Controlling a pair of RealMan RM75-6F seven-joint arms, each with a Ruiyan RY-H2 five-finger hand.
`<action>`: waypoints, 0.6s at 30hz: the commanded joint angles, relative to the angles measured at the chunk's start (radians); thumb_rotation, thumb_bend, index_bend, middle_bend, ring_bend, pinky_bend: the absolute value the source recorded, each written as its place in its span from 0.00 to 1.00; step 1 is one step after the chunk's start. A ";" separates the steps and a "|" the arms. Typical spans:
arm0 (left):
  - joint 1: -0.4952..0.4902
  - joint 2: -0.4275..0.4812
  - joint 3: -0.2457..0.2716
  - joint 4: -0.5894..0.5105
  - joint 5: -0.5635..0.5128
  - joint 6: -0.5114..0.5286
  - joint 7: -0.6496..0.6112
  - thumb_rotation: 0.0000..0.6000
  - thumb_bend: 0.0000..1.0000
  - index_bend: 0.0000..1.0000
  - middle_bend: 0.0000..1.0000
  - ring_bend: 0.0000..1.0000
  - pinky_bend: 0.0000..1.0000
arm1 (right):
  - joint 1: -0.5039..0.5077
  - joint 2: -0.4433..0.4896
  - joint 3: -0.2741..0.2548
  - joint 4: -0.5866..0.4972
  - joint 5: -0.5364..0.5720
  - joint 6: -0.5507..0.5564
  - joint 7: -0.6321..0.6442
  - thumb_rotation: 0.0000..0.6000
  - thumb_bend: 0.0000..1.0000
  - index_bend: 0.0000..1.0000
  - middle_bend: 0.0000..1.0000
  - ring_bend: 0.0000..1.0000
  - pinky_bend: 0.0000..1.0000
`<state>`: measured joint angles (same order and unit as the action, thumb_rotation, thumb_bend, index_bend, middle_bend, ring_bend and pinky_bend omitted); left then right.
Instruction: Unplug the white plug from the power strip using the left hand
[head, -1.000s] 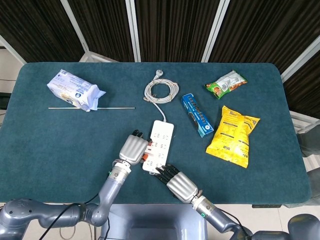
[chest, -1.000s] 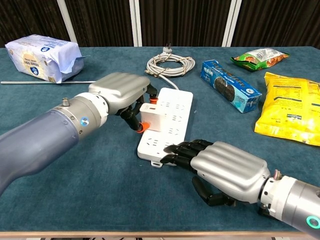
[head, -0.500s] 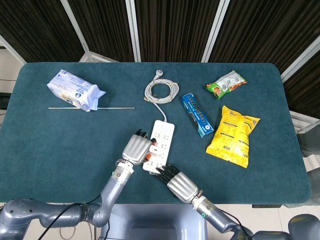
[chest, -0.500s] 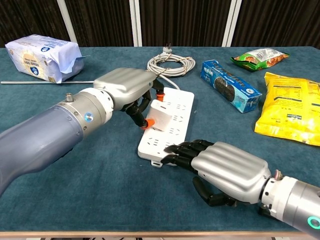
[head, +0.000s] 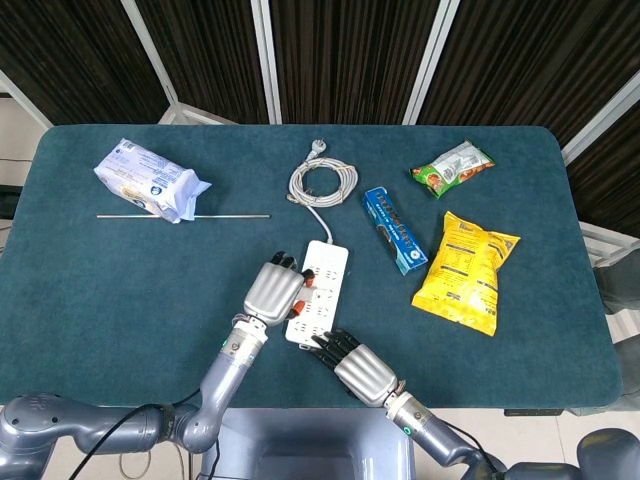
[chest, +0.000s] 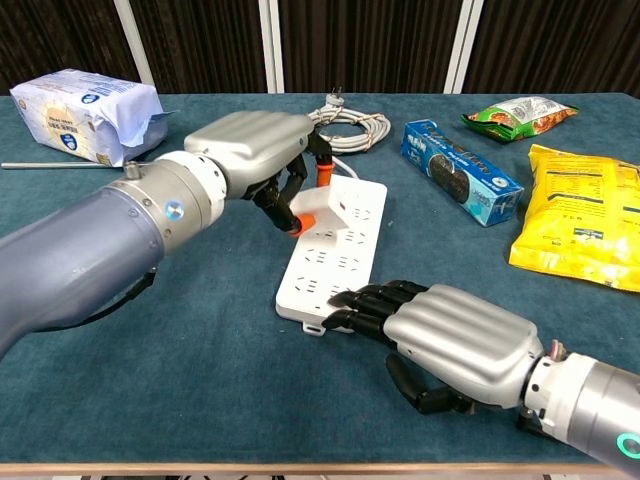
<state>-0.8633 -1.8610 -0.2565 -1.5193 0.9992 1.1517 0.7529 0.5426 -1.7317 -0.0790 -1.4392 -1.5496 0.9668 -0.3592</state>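
Observation:
The white power strip (chest: 345, 258) lies at the table's near middle, also visible in the head view (head: 325, 290). My left hand (chest: 250, 160) pinches the white plug (chest: 318, 200) between orange-tipped fingers. The plug is tilted and raised above the strip's face, with open sockets showing below it. From above, my left hand (head: 272, 290) covers most of the plug. My right hand (chest: 455, 340) lies palm down at the strip's near end with its dark fingertips (chest: 350, 298) pressing on the strip's corner. It holds nothing; it shows in the head view too (head: 355, 365).
The strip's coiled white cable (head: 322, 182) lies behind it. To the right are a blue biscuit box (head: 393, 230), a yellow crisp bag (head: 466, 270) and a green snack bag (head: 452, 166). A white tissue pack (head: 150, 180) and a thin metal rod (head: 183, 216) lie at the far left.
My left hand has lifted and moved toward the strip's far end with the plug, which now sits tilted above the sockets. The right hand has stayed pressing on the strip.

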 joint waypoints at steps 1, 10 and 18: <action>-0.007 0.006 -0.029 -0.022 -0.002 0.004 -0.017 1.00 0.37 0.73 0.76 0.31 0.23 | -0.001 0.000 0.001 -0.001 0.001 0.001 -0.003 1.00 0.89 0.12 0.12 0.12 0.13; 0.001 0.025 -0.045 -0.069 -0.044 0.023 -0.012 1.00 0.37 0.73 0.76 0.31 0.23 | -0.004 0.005 0.010 -0.010 0.005 0.014 -0.021 1.00 0.89 0.12 0.12 0.12 0.13; 0.029 0.092 0.001 -0.058 -0.022 0.032 -0.015 1.00 0.37 0.73 0.76 0.31 0.23 | -0.007 0.014 0.026 -0.024 0.004 0.038 -0.040 1.00 0.89 0.12 0.12 0.12 0.13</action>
<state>-0.8402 -1.7751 -0.2625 -1.5806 0.9731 1.1809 0.7419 0.5365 -1.7189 -0.0545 -1.4616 -1.5456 1.0029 -0.3975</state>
